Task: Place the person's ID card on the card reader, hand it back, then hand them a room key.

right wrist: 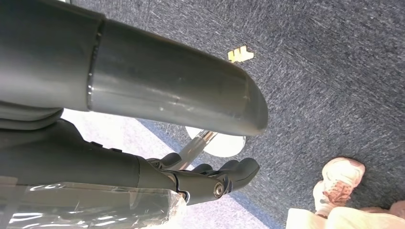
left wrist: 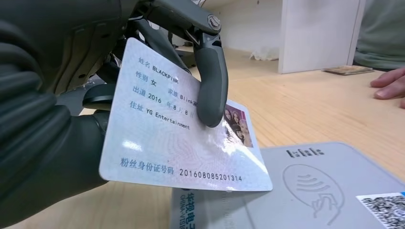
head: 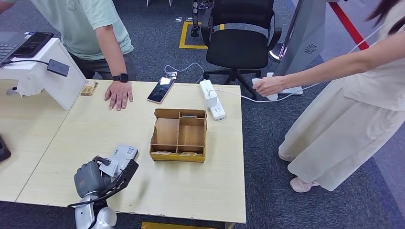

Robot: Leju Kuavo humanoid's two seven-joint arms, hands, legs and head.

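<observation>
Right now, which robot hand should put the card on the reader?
The left hand. It already holds the ID card just above the card reader. The right hand hangs down over the floor.

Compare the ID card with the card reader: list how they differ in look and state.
The ID card is thin, pale and printed with text and a photo; the card reader is a thicker grey slab with an embossed tap symbol. The ID card is pinched in the left hand and tilted; the card reader lies flat on the table. Both are rectangular with rounded corners.

Glossy plastic ID card (left wrist: pixel 181 143), matt grey reader (left wrist: pixel 305 186) — pale wood-grain table (head: pixel 191 186).
</observation>
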